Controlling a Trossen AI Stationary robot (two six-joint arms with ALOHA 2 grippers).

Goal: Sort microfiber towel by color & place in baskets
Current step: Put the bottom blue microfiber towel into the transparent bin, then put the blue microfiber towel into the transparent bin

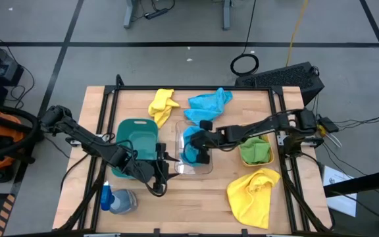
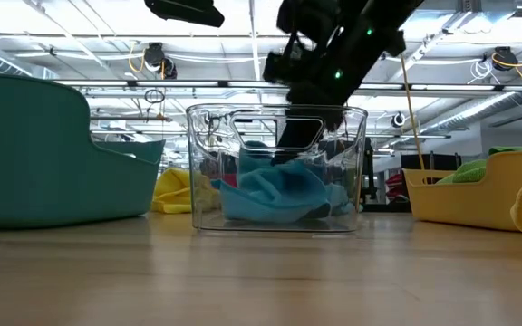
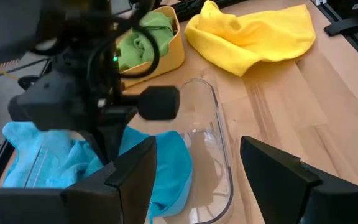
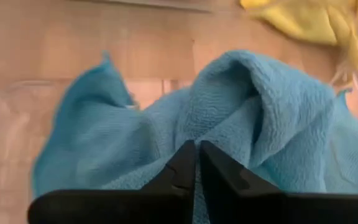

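The clear basket [image 1: 206,168] stands mid-table with a light blue towel [image 1: 189,146] bunched on its floor. My right gripper [image 1: 201,146] reaches down into this basket [image 2: 356,127], fingers shut, right over the towel [image 2: 279,190]. My left gripper [image 1: 161,172] is open at the basket's near left corner; in the left wrist view [image 3: 197,177] its fingers stand on either side of the basket's end rim [image 3: 221,118], apart from it. The dark green basket [image 1: 137,135] is to the left. The orange-yellow basket [image 1: 254,160] on the right holds a green towel [image 1: 255,150]. My right gripper [image 4: 197,147] points down from above into the clear basket, its shut fingertips against the raised fold [image 4: 253,93] of the blue towel. The fingers hide whether any cloth lies between them. The towel rests on the basket's floor [image 2: 270,217].
A second blue towel [image 1: 209,103] and a yellow towel [image 1: 162,105] lie near the table's far edge. A larger yellow towel [image 1: 254,194] lies at the near right. A blue-capped spray bottle [image 1: 114,199] lies at the near left, close to my left arm.
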